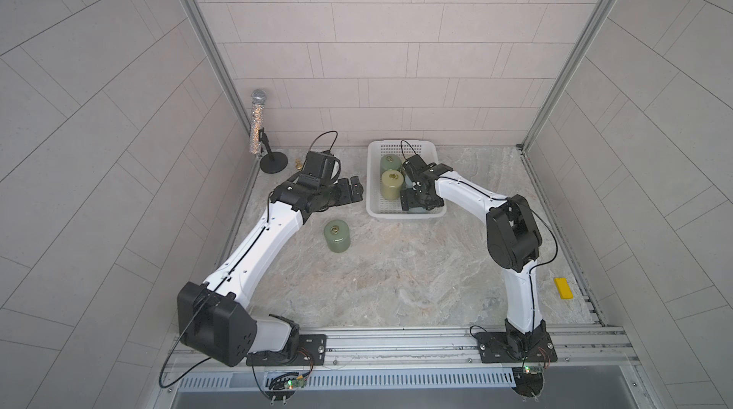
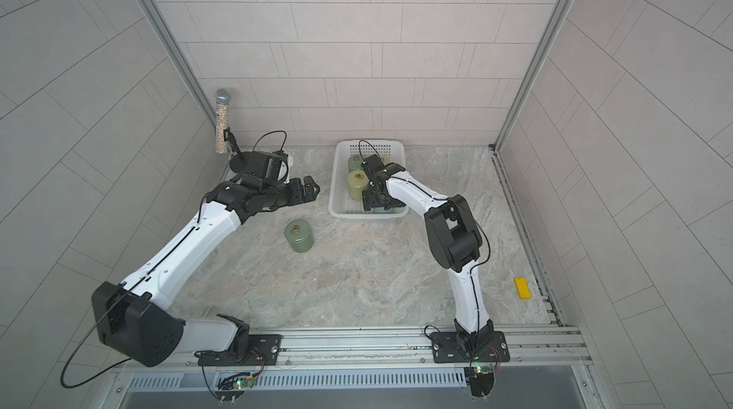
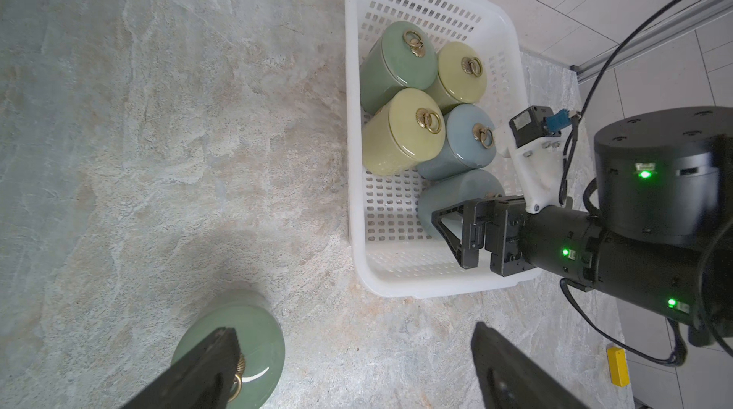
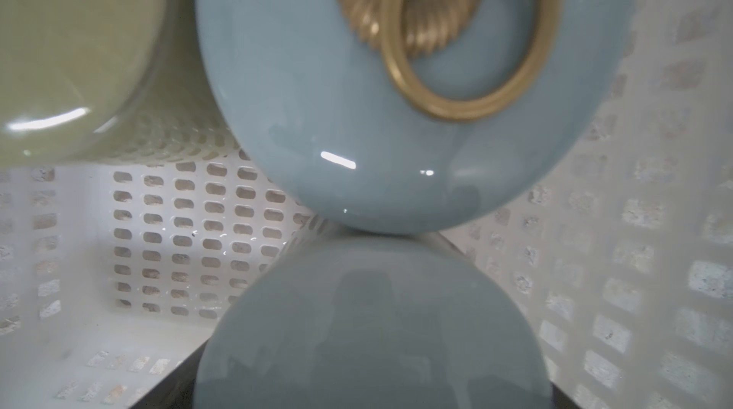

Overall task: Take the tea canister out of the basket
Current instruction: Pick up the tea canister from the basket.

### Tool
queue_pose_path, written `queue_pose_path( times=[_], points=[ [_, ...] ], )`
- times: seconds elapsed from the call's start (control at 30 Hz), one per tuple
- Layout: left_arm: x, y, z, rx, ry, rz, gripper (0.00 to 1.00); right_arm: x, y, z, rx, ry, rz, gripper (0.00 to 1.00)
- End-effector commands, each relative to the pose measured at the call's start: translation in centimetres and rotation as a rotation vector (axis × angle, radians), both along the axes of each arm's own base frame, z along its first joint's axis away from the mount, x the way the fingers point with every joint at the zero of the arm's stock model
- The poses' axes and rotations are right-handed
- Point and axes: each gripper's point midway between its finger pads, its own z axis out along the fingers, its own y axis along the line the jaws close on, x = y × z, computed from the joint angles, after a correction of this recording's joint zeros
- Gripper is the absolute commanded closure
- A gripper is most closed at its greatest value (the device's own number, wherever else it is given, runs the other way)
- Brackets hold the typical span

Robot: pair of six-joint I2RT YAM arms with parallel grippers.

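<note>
You have a grey-beige, stone-patterned counter (image 1: 396, 276) under everything. On its far side stands the white rectangular plastic basket (image 1: 373, 188), with perforated walls and floor and a rolled rim.

In the left wrist view the basket holds five glazed ceramic cylinders. Each visible lid carries a brass ring on a shell-shaped mount. They are a sage-green canister (image 3: 396, 62), a yellow-green canister at the far wall (image 3: 460, 73), a nearer yellow-green canister (image 3: 400, 133), a blue-grey canister (image 3: 464, 145) and the blue-grey tea canister (image 3: 452, 196) in the near right part. The right tool (image 1: 421, 201) covers most of its lid. The jaws stand on both sides of it, but you cannot tell if they press.

A second sage-green canister (image 1: 337, 237) stands upright on the counter, left of the basket and apart from it. The left tool (image 1: 357, 188) hangs beside the basket, wide and holding nothing.

Smaller things are a glittery silver microphone on a black round stand (image 1: 257, 121), a flat yellow block (image 1: 564, 288) and a small brass knob (image 1: 297, 165).
</note>
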Motion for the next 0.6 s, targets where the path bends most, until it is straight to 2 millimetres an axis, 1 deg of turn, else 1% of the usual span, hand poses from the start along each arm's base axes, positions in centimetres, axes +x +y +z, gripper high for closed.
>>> queue_pose_path(
  times=[0.0, 0.27, 0.4, 0.57],
  points=[
    [0.0, 0.0, -0.3, -0.001, 0.001, -0.009, 0.0, 0.0, -0.5, 0.1, -0.045, 0.001, 0.006, 0.04],
    [-0.1, -0.3, 0.0, -0.017, 0.0, -0.017, 0.0, 0.9, -0.4, -0.6, -0.062, 0.001, 0.013, 0.03],
    [-0.3, -0.3, -0.1, -0.022, 0.007, -0.022, 0.0, 1.1, -0.2, -0.6, -0.063, 0.002, 0.018, 0.04],
    [-0.3, -0.7, 0.2, -0.032, -0.001, -0.046, 0.0, 1.0, -0.1, -0.4, -0.057, 0.003, 0.023, 0.12]
  ],
)
